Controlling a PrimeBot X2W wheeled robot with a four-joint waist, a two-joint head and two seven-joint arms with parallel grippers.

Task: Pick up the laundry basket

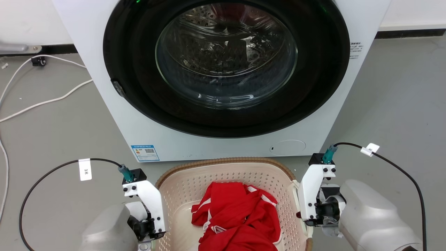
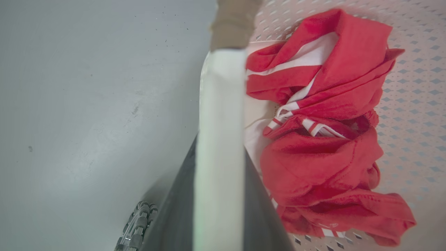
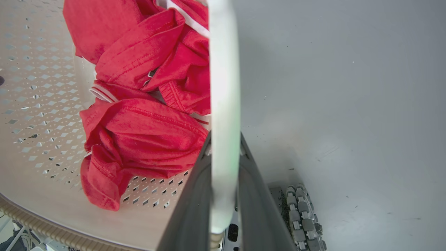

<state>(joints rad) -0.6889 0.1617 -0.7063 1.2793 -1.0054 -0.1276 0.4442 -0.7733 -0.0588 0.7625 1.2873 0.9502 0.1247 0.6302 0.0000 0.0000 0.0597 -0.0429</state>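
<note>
The beige perforated laundry basket (image 1: 226,162) with a brown woven rim sits low in the head view, right in front of the washing machine, and holds red clothing (image 1: 240,216). My left gripper (image 1: 148,225) is at the basket's left side. In the left wrist view its dark fingers (image 2: 220,150) are shut on the white handle (image 2: 219,104). My right gripper (image 1: 313,212) is at the right side, and its fingers (image 3: 225,139) clamp the other white handle (image 3: 224,87). The basket's wall (image 2: 414,87) and floor (image 3: 38,90) show around the red clothing.
The white washing machine (image 1: 104,115), its round door (image 1: 226,55) shut, stands just behind the basket. White cables (image 1: 41,103) lie on the grey floor at the left. Black cables loop from both wrists. The robot's wheel rollers (image 3: 303,216) are beside the basket.
</note>
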